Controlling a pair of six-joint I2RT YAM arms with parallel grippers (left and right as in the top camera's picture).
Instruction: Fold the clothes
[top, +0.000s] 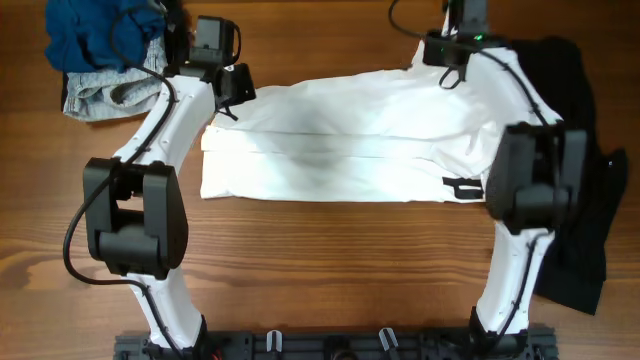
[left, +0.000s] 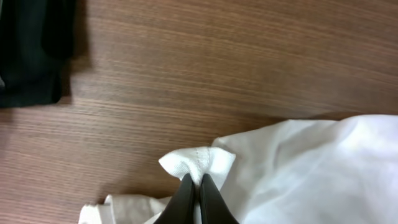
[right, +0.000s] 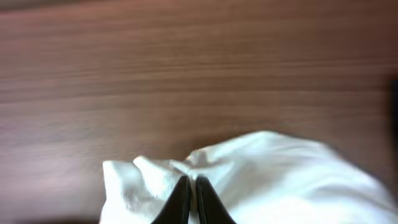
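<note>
A large white shirt (top: 340, 140) lies spread across the middle of the wooden table, partly folded, with a small black mark (top: 462, 187) near its right front edge. My left gripper (top: 232, 88) is at the shirt's far left corner and is shut on a pinch of white fabric (left: 198, 163). My right gripper (top: 447, 62) is at the shirt's far right corner and is shut on the white fabric (right: 186, 169) too. Both held corners are lifted well above the table.
A pile of blue and grey clothes (top: 100, 55) lies at the far left corner. A black garment (top: 580, 180) lies along the right side under my right arm; a dark cloth (left: 31, 50) also shows in the left wrist view.
</note>
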